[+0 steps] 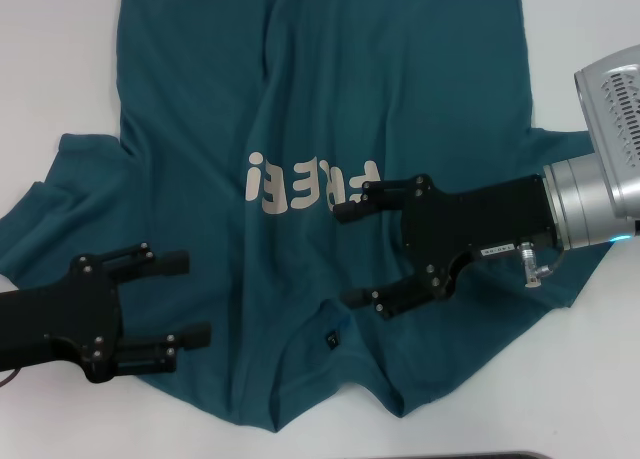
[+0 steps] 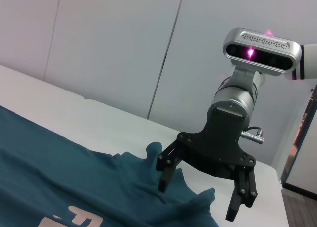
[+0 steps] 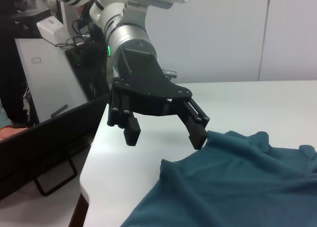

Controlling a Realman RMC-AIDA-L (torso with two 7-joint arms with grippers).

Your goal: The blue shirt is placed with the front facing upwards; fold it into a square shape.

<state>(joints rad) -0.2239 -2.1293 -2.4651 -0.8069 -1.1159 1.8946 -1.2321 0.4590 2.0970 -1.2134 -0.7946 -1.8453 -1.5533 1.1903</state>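
the blue shirt (image 1: 390,99) lies front-up on the white worktop (image 1: 50,59). left tool (image 1: 185,299) and right tool (image 1: 352,254) hover over it, fingers spread.

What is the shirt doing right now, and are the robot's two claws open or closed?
blue shirt: spread flat on the table, front up, FREE lettering showing, wrinkled, not folded yet.
left gripper: open, holding nothing, over the shirt's shoulder and sleeve.
right gripper: open, holding nothing, over the chest by the lettering.
table: white, shirt lying on it.
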